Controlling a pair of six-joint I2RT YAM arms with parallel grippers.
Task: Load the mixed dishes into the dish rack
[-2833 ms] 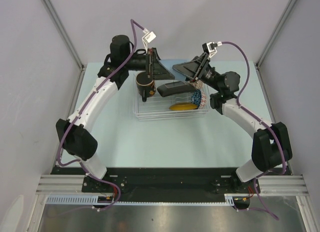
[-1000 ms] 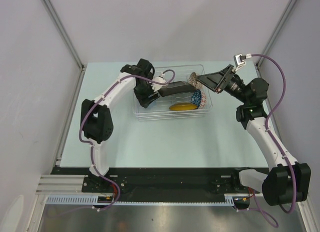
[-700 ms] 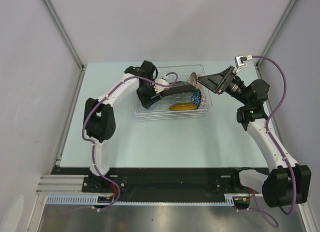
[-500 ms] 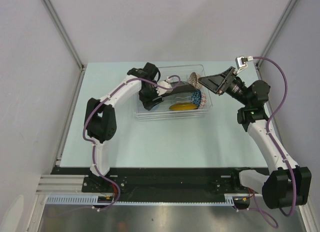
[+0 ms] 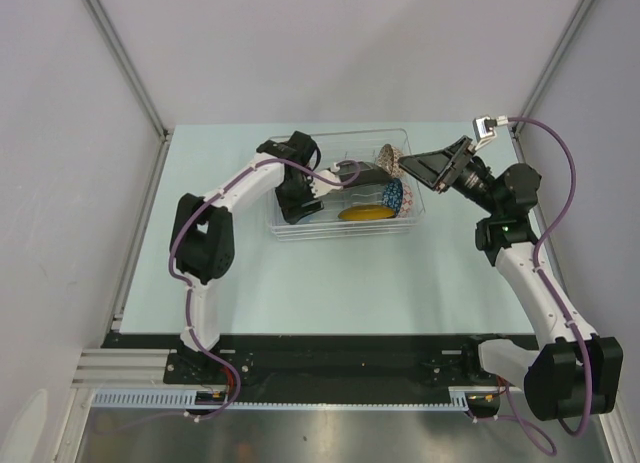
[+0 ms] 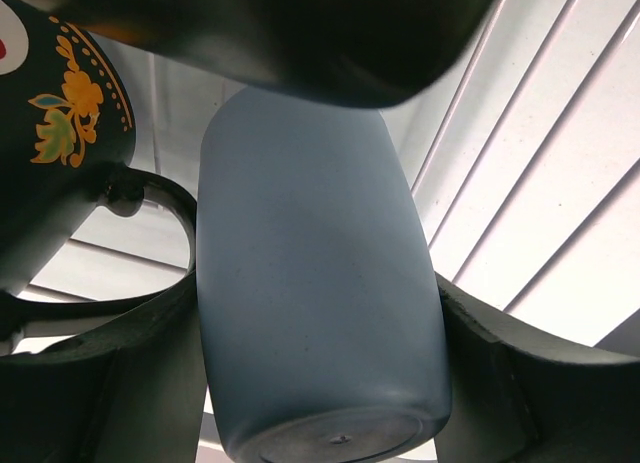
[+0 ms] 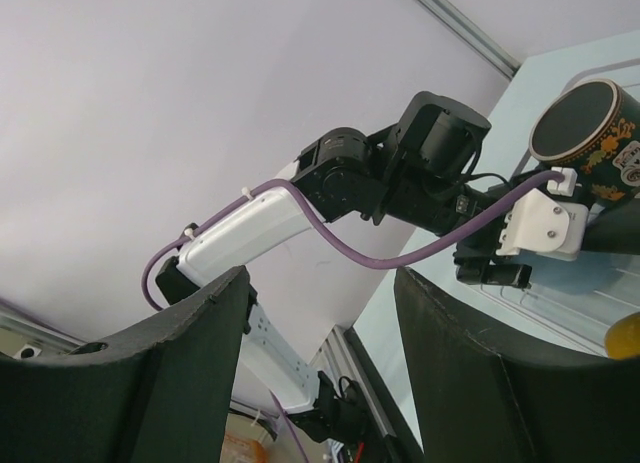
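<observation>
A light blue cup (image 6: 315,283) is held upside down between the fingers of my left gripper (image 6: 320,383), which is shut on it just above the ribbed floor of the clear dish rack (image 6: 560,183). Beside it on the left stands the dark floral cup (image 6: 50,153). From above, my left gripper (image 5: 300,198) is down in the left end of the dish rack (image 5: 340,233). The rack also holds the black plate (image 5: 352,173), the yellow-brown saucer (image 5: 365,212), the blue patterned bowl (image 5: 393,194) and the beige bowl (image 5: 388,158). My right gripper (image 5: 425,166) hangs open and empty above the rack's right end.
The left arm (image 5: 235,188) arches over the table's left half into the rack. In the right wrist view that arm (image 7: 270,223) fills the middle, with the dark cup (image 7: 590,133) behind its wrist. Grey walls close in on both sides and at the back.
My left arm's elbow has swung a little to the right while its gripper has come down into the rack with the cup. The right gripper has drifted slightly right and stays open.
</observation>
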